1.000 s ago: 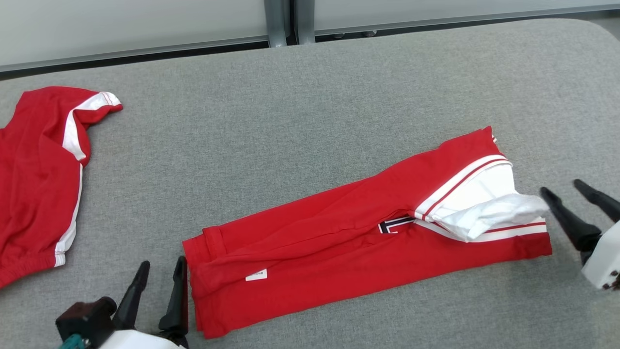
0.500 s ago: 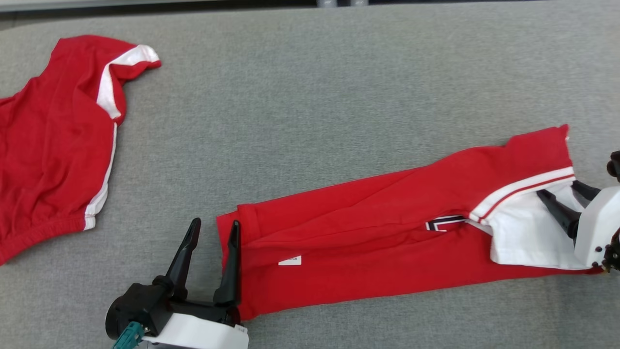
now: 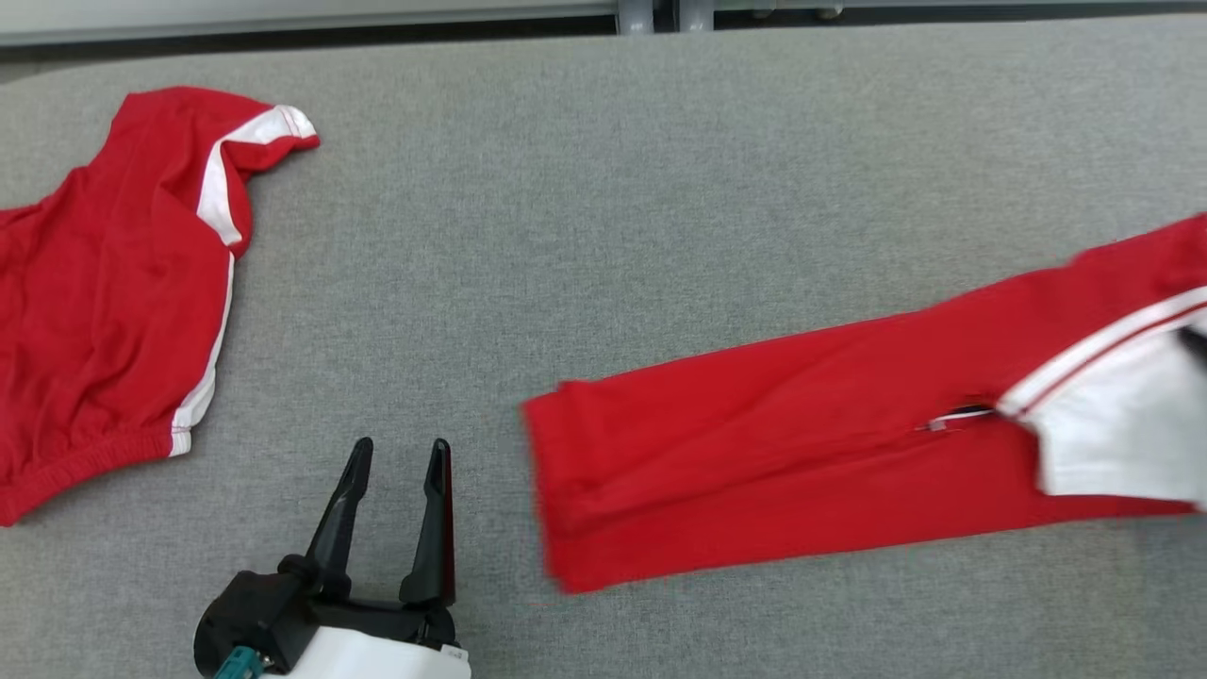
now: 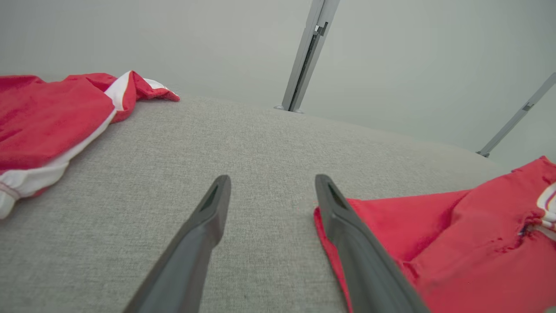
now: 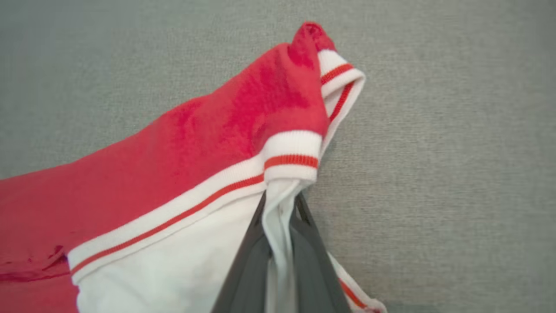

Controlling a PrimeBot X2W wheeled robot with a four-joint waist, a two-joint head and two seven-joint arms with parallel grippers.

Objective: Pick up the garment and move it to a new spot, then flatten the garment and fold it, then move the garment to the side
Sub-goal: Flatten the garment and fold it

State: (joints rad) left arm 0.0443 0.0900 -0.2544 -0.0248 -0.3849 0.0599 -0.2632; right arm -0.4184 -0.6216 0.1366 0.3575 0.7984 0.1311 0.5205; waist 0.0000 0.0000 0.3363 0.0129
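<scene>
The garment (image 3: 801, 453) is red with a white, red-striped part at its right end, folded into a long band on the grey table (image 3: 603, 189). It runs off the head view's right edge. In the right wrist view my right gripper (image 5: 281, 204) is shut on a fold of the garment's (image 5: 195, 143) white part, with cloth pinched between the fingers. My left gripper (image 3: 402, 448) stands open at the lower left with nothing in it. A strip of bare table separates it from the garment's left end. In the left wrist view the garment (image 4: 456, 243) lies just right of my left gripper (image 4: 273, 180).
A second red garment with white side stripes (image 3: 104, 302) lies crumpled at the table's far left, and it (image 4: 47, 117) also appears in the left wrist view. Metal posts (image 3: 651, 14) and a pale wall stand behind the table's back edge.
The right gripper has shut on the garment's white part, and the garment has slid right, away from the left gripper. The head camera has shifted. The left gripper stays open.
</scene>
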